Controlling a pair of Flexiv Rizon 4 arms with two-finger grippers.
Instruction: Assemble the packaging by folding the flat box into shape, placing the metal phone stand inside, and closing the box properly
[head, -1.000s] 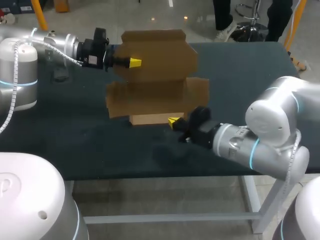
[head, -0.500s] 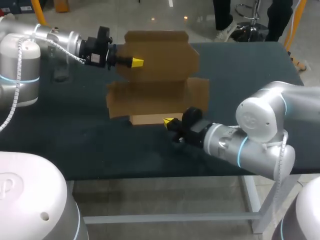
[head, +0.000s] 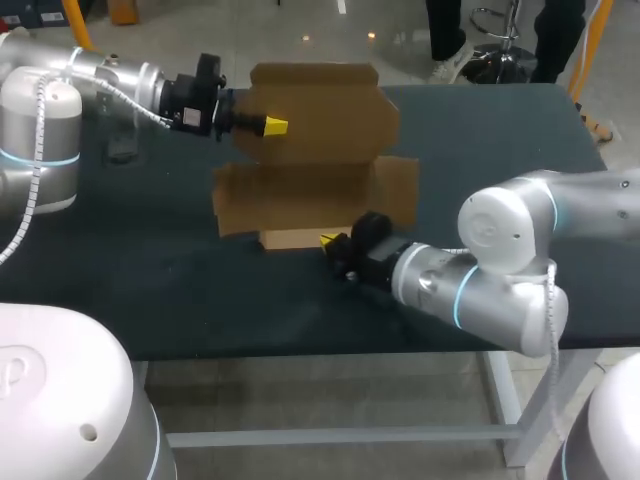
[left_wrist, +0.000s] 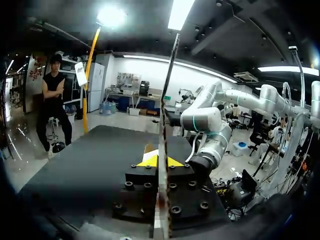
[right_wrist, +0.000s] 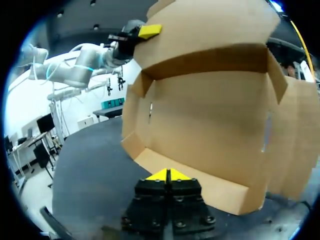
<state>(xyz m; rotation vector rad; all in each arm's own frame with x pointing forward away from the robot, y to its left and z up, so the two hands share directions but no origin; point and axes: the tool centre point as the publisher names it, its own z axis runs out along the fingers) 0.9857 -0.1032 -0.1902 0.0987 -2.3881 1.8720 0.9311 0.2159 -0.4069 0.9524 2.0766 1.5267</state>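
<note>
The right gripper (head: 330, 240), its 2 fingers together, has slid along the low front wall of the half-folded brown cardboard box (head: 315, 195) on the dark table (head: 500, 130). The left gripper (head: 272, 126) stays clamped on the box's raised lid, so the folding seems unfinished.

The box (head: 310, 195) is plain brown cardboard, half folded and open at the top, and it sits near the middle of the dark table. Its low front wall (head: 295, 239) stands along the near side and looks paler than the rest. The side flaps (head: 397, 190) spread outward to both sides and are not tucked in. The lid (head: 320, 110) rises from the back edge, with notched corners at its top. The right wrist view shows narrow slits in the side panels and the lid leaning forward over the tray. In the left wrist view the lid appears edge-on as a thin upright line.
</note>
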